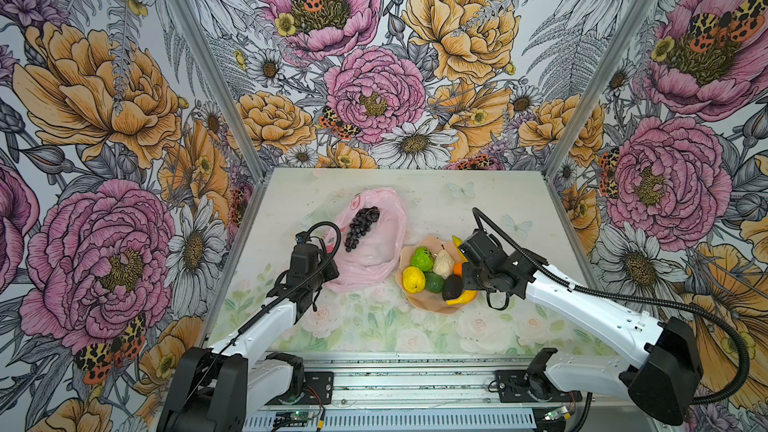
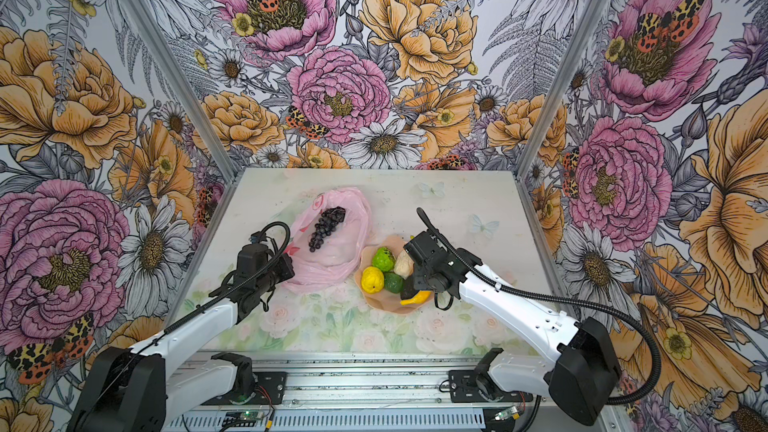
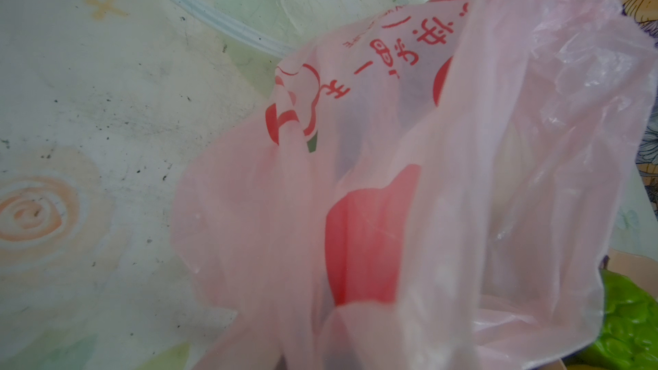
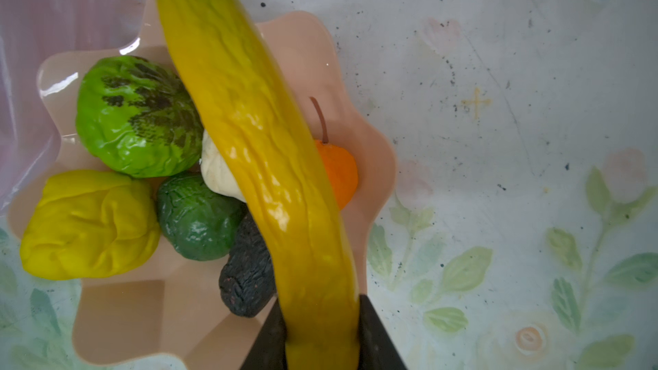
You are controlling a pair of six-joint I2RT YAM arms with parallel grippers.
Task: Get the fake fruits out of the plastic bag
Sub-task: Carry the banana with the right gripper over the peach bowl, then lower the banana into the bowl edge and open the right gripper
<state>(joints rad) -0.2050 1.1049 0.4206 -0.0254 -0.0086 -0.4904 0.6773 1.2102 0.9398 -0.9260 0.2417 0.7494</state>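
The worktop [image 1: 374, 326] carries the bag [image 1: 374, 251], its near edge pinched in the closed left claw [image 1: 330, 273]. Beside it, other fruits [image 4: 139, 115] are piled in the dish [image 4: 142, 315]. Above the dish, the banana [image 4: 256, 137] is gripped by the right claw [image 4: 322, 336]. Grapes [image 1: 361, 227] are seen on the bag.

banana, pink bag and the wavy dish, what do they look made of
The banana looks like soft plastic, glossy; its skin is wrinkled and dented with bright highlights.
The pink bag: thin plastic film, translucent and crinkled; red print shows through its layers.
The wavy dish: smooth and glossy with sharp rim reflections; plastic or glazed ceramic, cannot tell.
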